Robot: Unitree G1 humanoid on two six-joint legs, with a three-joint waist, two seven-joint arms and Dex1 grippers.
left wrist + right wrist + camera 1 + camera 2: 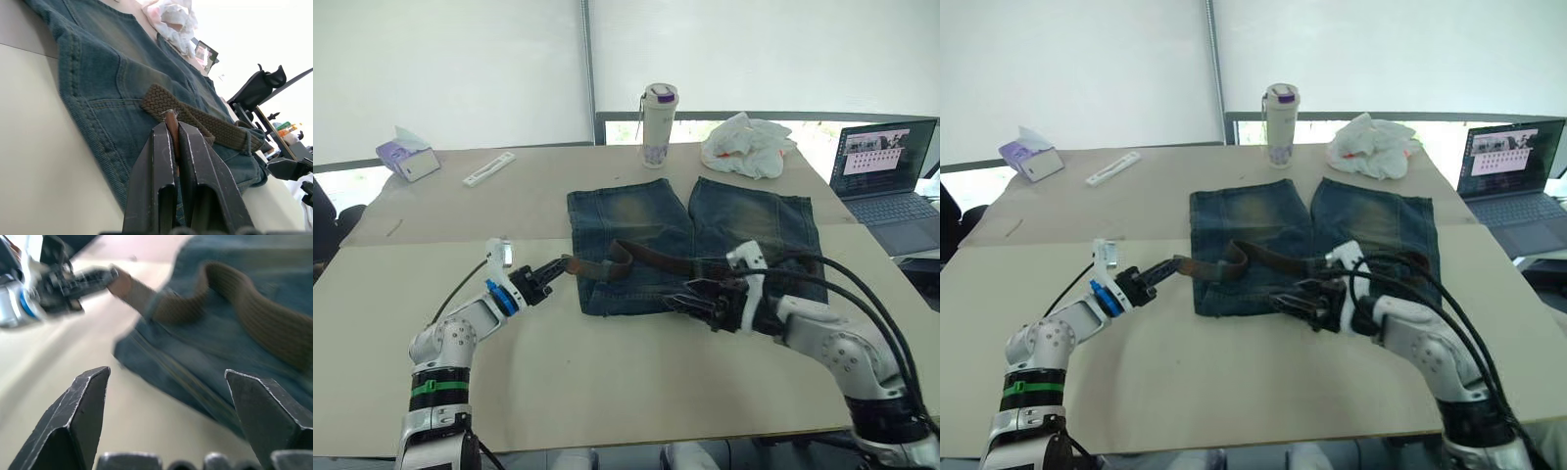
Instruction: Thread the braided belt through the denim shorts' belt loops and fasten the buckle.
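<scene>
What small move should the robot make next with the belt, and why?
Probably the left gripper should draw the braided belt a little further to the robot's left. Its jaws are shut on the belt's tip, while the strap still bulges slack over the denim shorts.

A white bottle, tissue box, crumpled white bag and open laptop sit on the table.

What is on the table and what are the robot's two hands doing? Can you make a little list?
shorts: denim shorts flat on the table
belt: braided belt lying across the shorts' near edge
left hand: left hand shut on the belt's tip
right hand: right hand open, over the shorts
far side: bottle, white bag, tissue box
right edge: laptop
</scene>
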